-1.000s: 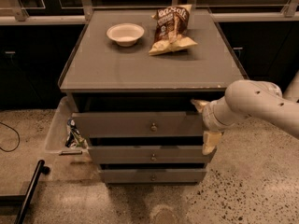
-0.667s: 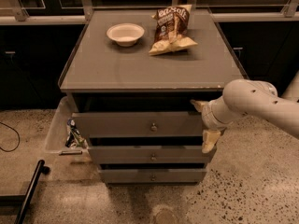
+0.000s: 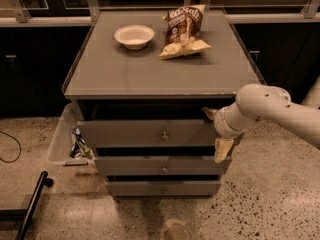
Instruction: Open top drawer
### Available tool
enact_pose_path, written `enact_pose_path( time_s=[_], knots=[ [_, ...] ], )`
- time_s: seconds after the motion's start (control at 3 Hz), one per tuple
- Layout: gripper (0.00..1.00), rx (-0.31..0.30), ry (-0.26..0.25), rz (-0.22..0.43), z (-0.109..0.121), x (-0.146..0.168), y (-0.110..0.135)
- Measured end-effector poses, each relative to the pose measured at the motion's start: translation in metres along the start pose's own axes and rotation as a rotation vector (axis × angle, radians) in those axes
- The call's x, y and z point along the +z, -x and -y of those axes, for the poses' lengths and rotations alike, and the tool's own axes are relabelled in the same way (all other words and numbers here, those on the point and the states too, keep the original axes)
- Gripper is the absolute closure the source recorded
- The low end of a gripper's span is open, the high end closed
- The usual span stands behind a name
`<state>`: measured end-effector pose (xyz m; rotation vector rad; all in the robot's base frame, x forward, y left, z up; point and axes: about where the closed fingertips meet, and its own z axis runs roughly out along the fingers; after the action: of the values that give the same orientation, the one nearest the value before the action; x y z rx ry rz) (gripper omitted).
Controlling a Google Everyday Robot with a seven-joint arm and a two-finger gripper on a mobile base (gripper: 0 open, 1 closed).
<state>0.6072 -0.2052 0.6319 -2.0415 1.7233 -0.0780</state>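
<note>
The top drawer (image 3: 135, 133) is the widest of three grey drawers in a grey cabinet, with a small round brass knob (image 3: 164, 135) at its centre. Its front stands a little forward of the cabinet, with a dark gap above it. My gripper (image 3: 216, 131) is at the right end of this drawer front. One pale fingertip (image 3: 209, 113) shows above the front's top edge and the other (image 3: 222, 149) hangs below its bottom edge, well apart. My white arm (image 3: 270, 106) comes in from the right.
Two narrower drawers (image 3: 162, 166) (image 3: 162, 188) sit below. On the cabinet top (image 3: 110, 74) are a white bowl (image 3: 134, 35) and a chip bag (image 3: 183, 31). A clear bin (image 3: 62, 136) with litter stands at the left. A black pole (image 3: 32, 204) lies on the floor.
</note>
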Motion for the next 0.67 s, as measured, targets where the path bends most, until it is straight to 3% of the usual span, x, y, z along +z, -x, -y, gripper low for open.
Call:
enact_pose_path(
  time_s=[0.33, 0.67],
  knots=[
    [0.0, 0.009, 0.012, 0.009, -0.0005, 0.0059, -0.0035],
    [0.19, 0.009, 0.012, 0.009, -0.0005, 0.006, -0.0035]
  ],
)
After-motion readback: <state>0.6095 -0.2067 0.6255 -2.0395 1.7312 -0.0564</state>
